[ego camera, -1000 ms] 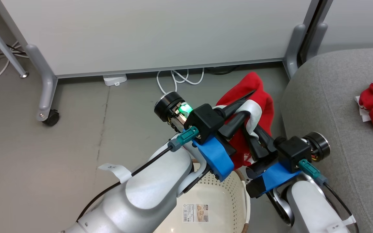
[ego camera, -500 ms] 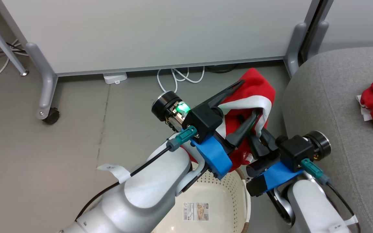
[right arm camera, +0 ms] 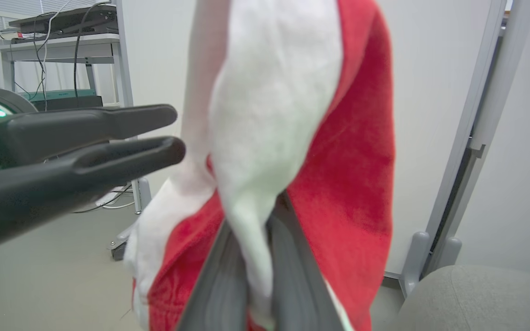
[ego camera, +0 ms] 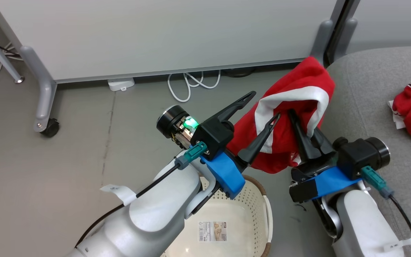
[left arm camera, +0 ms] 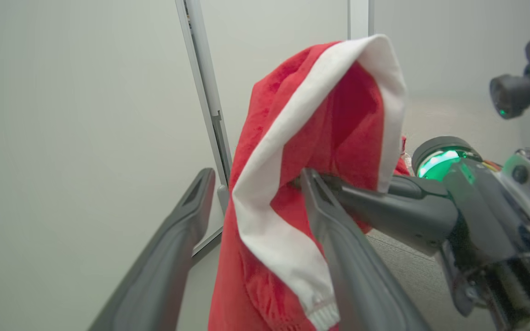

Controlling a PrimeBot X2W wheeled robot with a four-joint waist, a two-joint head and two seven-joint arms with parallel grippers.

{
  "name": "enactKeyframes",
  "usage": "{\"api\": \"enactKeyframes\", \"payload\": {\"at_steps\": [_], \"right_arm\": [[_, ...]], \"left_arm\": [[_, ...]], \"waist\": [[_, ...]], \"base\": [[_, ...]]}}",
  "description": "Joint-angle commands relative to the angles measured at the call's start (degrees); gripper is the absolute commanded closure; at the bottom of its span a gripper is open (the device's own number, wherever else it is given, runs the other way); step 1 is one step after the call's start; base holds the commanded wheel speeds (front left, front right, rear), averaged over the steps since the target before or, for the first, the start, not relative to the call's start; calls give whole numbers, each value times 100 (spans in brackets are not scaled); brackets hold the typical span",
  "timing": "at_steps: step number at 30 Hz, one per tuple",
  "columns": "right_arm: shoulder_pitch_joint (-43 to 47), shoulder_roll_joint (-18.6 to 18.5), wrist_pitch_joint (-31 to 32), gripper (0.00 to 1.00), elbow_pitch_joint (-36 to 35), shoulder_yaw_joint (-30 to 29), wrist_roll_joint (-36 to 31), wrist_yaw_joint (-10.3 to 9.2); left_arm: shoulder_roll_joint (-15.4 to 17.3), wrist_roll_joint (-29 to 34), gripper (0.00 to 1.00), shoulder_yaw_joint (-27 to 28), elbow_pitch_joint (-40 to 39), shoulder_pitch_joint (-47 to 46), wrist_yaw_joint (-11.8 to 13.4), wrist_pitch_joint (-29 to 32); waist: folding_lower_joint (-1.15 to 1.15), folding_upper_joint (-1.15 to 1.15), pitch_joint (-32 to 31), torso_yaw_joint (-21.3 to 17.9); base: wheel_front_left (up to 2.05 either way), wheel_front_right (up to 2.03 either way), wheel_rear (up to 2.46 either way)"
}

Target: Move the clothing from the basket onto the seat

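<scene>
Though clothing (ego camera: 312,78) half hides the right gripper (ego camera: 298,123) clamping it, the left gripper (ego camera: 266,104) gapes

Colours on my feed
I see red clothing (ego camera: 300,84) with a white band, a cream perforated basket (ego camera: 253,208) with a brown rim, and a plain grey seat (ego camera: 369,89).
</scene>
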Motion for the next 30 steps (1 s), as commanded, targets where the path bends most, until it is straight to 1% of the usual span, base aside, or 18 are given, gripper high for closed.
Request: {"api": "enactKeyframes", "payload": {"at_steps": [1,3,11,19,27,30], "right_arm": [[51,-29,-4,100,-33,-42,-8,3],[43,-41,-4,100,-52,-105,-10,3],[44,-64,-4,100,-181,-381,-1,2],[162,-46,-4,100,-341,-762,7,3],[301,-14,-4,100,-484,-970,3,2],[350,-1,-4,100,-525,-1017,-2,3]], "left_arm": [[39,16,0,11,-15,32,26,-27],[53,24,0,2,-33,37,32,-28],[148,67,0,-49,-98,19,62,-34],[187,85,0,-144,-121,12,62,-19],[199,100,0,-278,-117,10,47,27],[197,100,0,-309,-111,1,44,29]], "waist": [[0,0,14,-46],[0,0,37,-108],[0,0,207,-556],[0,0,337,-973],[0,0,425,-1387],[0,0,445,-1486]], "base": [[0,0,0],[0,0,0],[0,0,0],[0,0,0],[0,0,0],[0,0,0]]}}
